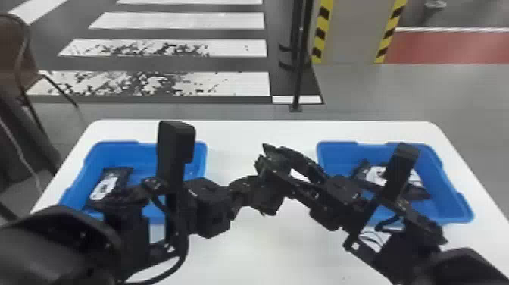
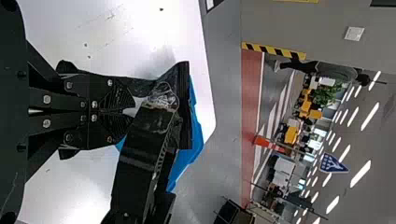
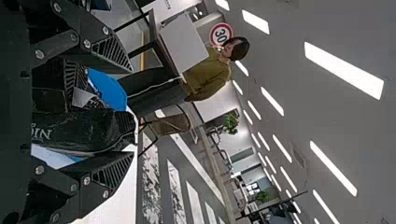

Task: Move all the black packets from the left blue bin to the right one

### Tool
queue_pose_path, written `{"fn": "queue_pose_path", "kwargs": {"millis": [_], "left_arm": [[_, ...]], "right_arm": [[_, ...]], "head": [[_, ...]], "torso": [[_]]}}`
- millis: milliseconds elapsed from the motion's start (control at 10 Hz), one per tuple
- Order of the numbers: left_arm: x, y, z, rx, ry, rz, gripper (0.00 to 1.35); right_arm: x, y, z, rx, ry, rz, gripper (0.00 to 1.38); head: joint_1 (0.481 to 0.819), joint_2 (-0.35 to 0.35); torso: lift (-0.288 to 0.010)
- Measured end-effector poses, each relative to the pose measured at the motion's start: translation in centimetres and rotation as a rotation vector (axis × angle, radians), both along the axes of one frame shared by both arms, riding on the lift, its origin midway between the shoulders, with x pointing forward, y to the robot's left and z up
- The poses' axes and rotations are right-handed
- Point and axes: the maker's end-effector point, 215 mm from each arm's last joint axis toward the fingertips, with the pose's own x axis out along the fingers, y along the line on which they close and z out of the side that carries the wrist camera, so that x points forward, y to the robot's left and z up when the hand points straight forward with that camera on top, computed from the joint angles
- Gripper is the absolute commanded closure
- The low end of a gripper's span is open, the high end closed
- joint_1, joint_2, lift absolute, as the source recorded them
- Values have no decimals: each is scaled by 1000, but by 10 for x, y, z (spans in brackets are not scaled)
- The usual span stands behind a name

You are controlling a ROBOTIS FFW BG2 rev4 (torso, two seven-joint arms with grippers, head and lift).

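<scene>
Over the table's middle, my left gripper (image 1: 258,191) meets my right gripper (image 1: 273,163) in the head view. In the left wrist view, the left gripper (image 2: 133,111) is shut on a black packet (image 2: 168,79). In the right wrist view, the right gripper (image 3: 132,112) stands open, its fingers on either side of the black packet (image 3: 84,133). Black packets with a white label (image 1: 110,183) lie in the left blue bin (image 1: 89,163), partly behind the left arm. More black packets (image 1: 363,170) lie in the right blue bin (image 1: 450,189), partly behind the right arm.
Both bins stand on a white table (image 1: 261,130), one towards each side, with both arms reaching across its front. A dark pole (image 1: 299,75) and a brown chair (image 1: 19,57) stand on the floor beyond the table.
</scene>
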Motion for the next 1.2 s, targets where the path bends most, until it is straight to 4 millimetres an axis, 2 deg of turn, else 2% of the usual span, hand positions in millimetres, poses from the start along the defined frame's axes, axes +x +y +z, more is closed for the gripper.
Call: {"fn": "queue_pose_path", "kwargs": {"millis": [300, 400, 500, 600, 700, 800, 900, 1000, 1100, 1200], "left_arm": [[0, 0, 1, -4, -2, 1, 1173], [1, 0, 2, -10, -5, 2, 760], [2, -1, 4, -30, -9, 4, 274], [6, 4, 8, -51, -28, 19, 107], [9, 13, 10, -67, -46, 48, 144], [13, 33, 7, -75, -53, 96, 151], [14, 65, 0, -71, -49, 172, 151], [13, 109, -7, -48, -45, 270, 151], [9, 156, -11, -9, -48, 371, 151], [4, 195, -13, 26, -48, 449, 151]], "right_arm": [[0, 0, -2, 10, 9, 3, 1279], [0, 1, -2, 17, 13, 4, 1280], [0, -1, -1, 22, 16, 2, 1280], [4, -10, -2, 20, 15, -16, 1280], [13, -29, -3, 7, 11, -52, 1280], [27, -54, -5, -14, 5, -101, 1280], [45, -82, -9, -50, -1, -156, 1280], [62, -105, -20, -88, 8, -195, 1280], [78, -122, -36, -125, 32, -214, 1280], [93, -137, -55, -164, 64, -228, 1280]], "head": [[695, 12], [695, 12], [695, 10], [695, 3], [695, -9], [695, -14], [695, -14], [695, 11], [695, 51], [695, 69]], "torso": [[-140], [-140], [-140], [-140], [-140], [-140], [-140], [-140], [-140], [-140]]}}
